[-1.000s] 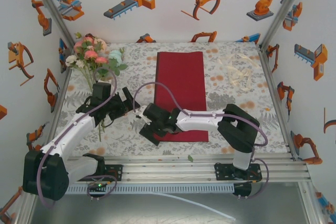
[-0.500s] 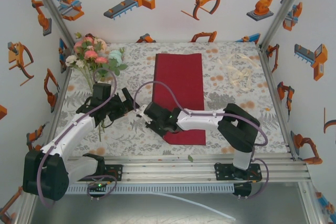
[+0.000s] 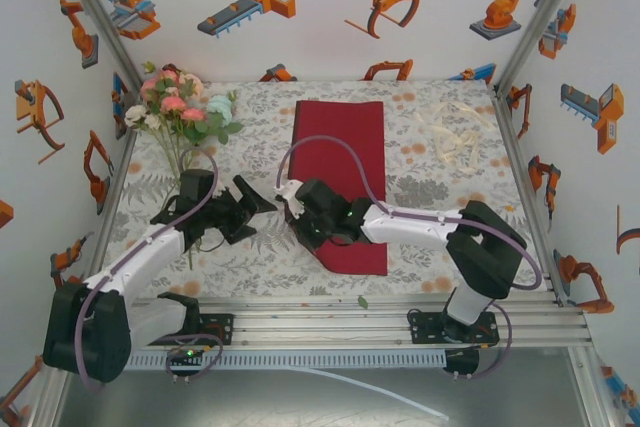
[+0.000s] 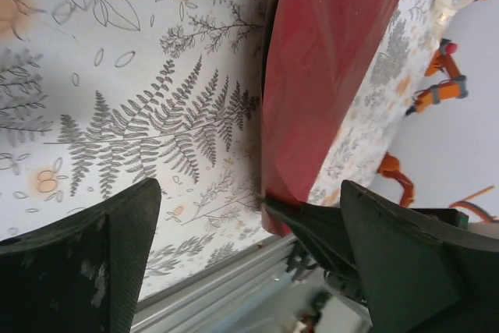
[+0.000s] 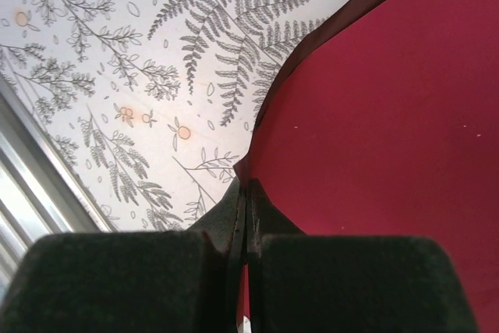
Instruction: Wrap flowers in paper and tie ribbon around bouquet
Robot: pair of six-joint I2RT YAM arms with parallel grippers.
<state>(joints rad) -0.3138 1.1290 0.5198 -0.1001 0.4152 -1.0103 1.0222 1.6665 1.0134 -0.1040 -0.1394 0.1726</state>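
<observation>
Early stage, nothing wrapped or tied. The flowers [image 3: 178,107] lie loose at the far left of the table [image 3: 260,137], blooms toward the far-left corner, stems running near, well apart from the paper [image 3: 345,162]. The paper sits in the middle, long side running near to far, mostly flat. The ribbon [image 3: 455,139] is a loose curl at the far right, untouched. Your right gripper [image 5: 245,196] is pinched tight on the paper's near-left edge, and that edge is lifted and curled off the cloth. Your left gripper [image 3: 254,213] hangs just left of that pinch, jaws wide apart, holding nothing. You've yet to get the flowers onto the sheet, roll the cone and tie the ribbon.
</observation>
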